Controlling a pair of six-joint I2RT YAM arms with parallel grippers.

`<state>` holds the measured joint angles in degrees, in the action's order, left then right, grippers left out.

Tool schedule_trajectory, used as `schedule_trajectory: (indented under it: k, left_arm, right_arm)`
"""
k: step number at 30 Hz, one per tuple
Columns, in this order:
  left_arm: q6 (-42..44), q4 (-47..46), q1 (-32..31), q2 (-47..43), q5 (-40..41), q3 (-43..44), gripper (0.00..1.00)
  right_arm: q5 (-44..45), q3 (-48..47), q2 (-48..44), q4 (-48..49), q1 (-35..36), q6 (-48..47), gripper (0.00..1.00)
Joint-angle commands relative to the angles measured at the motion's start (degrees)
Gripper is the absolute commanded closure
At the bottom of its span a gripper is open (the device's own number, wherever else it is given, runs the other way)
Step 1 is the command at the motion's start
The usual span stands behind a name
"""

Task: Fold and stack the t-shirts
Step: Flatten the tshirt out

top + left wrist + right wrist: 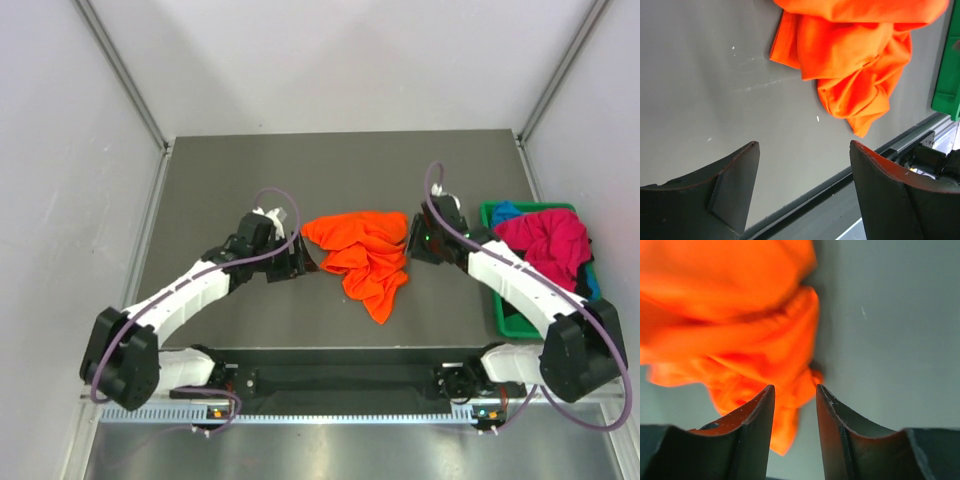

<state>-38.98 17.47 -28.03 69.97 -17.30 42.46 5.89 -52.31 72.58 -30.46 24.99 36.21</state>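
standing here i see the orange t-shirt (pixel 365 255) lying crumpled near the middle of the dark table (pixel 250 180), bunched in loose folds with one tail trailing toward the near edge; the two arms reach in from either side of it; the left gripper (pixel 305 262) sits just beside the shirt's left edge; seen from its own wrist camera, its jaws are spread wide with only bare table between them, the cloth lying beyond the tips and off to the right; the right gripper (pixel 412 240) is up against the shirt's right edge; its jaws stand only a little apart, and orange cloth shows through that narrow gap just past the tips; whether they actually touch the cloth i cannot tell, though nothing looks pinched; a green bin (pixel 510 315) sits at the table's right edge, apart from the orange shirt; a magenta-red t-shirt (pixel 548 240) is heaped in it, rising over the rim; a bit of blue t-shirt (pixel 505 211) peeks out at the bin's far corner beside it
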Motion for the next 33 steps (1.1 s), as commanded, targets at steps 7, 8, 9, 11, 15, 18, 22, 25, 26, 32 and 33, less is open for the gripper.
schedule_trajectory:
  k: [7, 8, 9, 11, 15, 18, 22, 25, 26, 32, 33]
  left_arm:
    - [-1.9, -14.1, -0.1, 10.6, -0.5, -0.8, 0.28]
    - [-2.1, -16.0, -0.1, 11.3, -0.4, -1.6, 0.28]
    - [-2.9, -17.0, -0.1, 12.9, -0.2, -1.9, 0.28]
    - [-3.7, -19.7, -0.1, 14.7, -0.5, -2.6, 0.3]
    - [-5.3, -25.4, -0.3, 19.5, -1.3, -3.1, 0.3]
    - [-5.1, -26.2, -0.4, 22.8, -1.3, -1.7, 0.3]
    - [-4.5, -27.1, -0.5, 26.5, -1.9, 0.6, 0.3]
    - [-4.5, -26.9, -0.7, 29.2, -2.1, 2.7, 0.32]
    - [-4.5, -26.2, -0.8, 29.9, -2.1, 3.5, 0.34]
    - [-4.6, -25.7, -1.1, 31.2, -3.2, 5.1, 0.85]
    - [-3.8, -23.6, -1.1, 30.5, -3.1, 5.8, 0.97]
  right_arm:
    - [-6.2, 13.5, -4.7, 7.8, -1.3, 1.0, 0.61]
    - [-6.2, 14.5, -5.0, 8.8, -1.3, 2.4, 0.61]
    - [-6.2, 16.5, -5.1, 9.9, -1.3, 2.9, 0.61]
    - [-6.8, 18.4, -4.9, 13.2, -1.4, 3.8, 0.62]
    - [-7.6, 21.6, -3.8, 18.5, -1.4, 4.1, 0.62]
    - [-8.3, 22.3, -2.9, 21.5, -1.4, 3.4, 0.61]
    - [-10.1, 23.3, -1.7, 24.8, -1.4, 3.4, 0.59]
    - [-11.1, 23.7, -0.3, 26.8, -1.4, 3.6, 0.59]
    - [-11.0, 23.7, 0.3, 26.9, -1.3, 3.8, 0.59]
    - [-9.2, 21.8, 1.3, 25.6, -1.3, 3.1, 0.86]
    - [-8.4, 19.9, 1.2, 24.4, -1.3, 3.0, 0.92]
